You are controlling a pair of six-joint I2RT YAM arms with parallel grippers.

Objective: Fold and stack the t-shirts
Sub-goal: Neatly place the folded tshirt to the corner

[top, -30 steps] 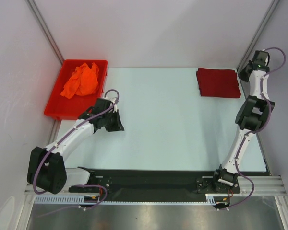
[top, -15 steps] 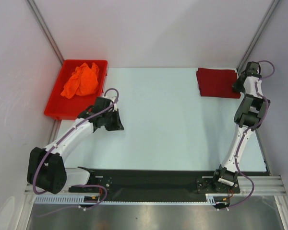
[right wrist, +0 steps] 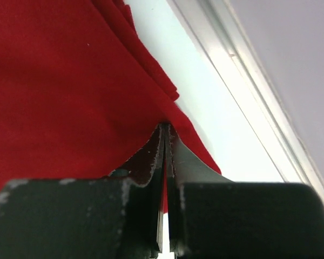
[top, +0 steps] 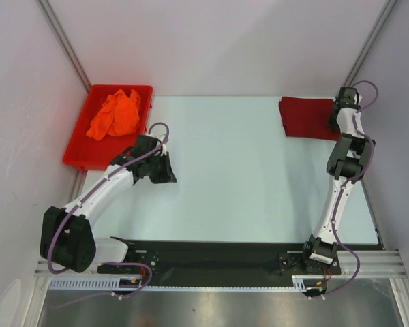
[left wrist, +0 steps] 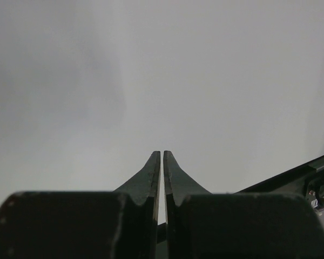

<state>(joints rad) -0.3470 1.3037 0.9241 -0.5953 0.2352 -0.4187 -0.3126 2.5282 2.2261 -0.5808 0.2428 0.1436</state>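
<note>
The big pale worktop (top: 245, 177) fills the middle, with grey walls around it. Two white and black arms stand at its near edge.

The left arm (top: 99, 194) leans over the left side of the worktop, close to the bin. The right arm (top: 341, 184) stretches far up along the right side to the back corner.

A red bin (top: 76, 151) sits at the back left, on the corner of the worktop. The orange shirt (top: 116, 114) lies inside the bin, all bunched up in a heap.

The dark red shirt (top: 305, 117) lies at the back right of the worktop. It is folded into a neat flat square. It is far from the orange shirt, on the other side.

The left claw (left wrist: 162, 154) hangs over the bare worktop near the bin. Its two fingers are pressed together with only a thin crack between them, and nothing is in it.

The right claw (right wrist: 166, 127) is down at the right edge of the dark red shirt. Its fingers are squeezed together on the edge of the cloth, and a strip of red shows between them. In the right wrist view, the folded layers of the shirt lie just past the claw tips, beside the metal rail (right wrist: 243, 75) at the worktop's edge.
</note>
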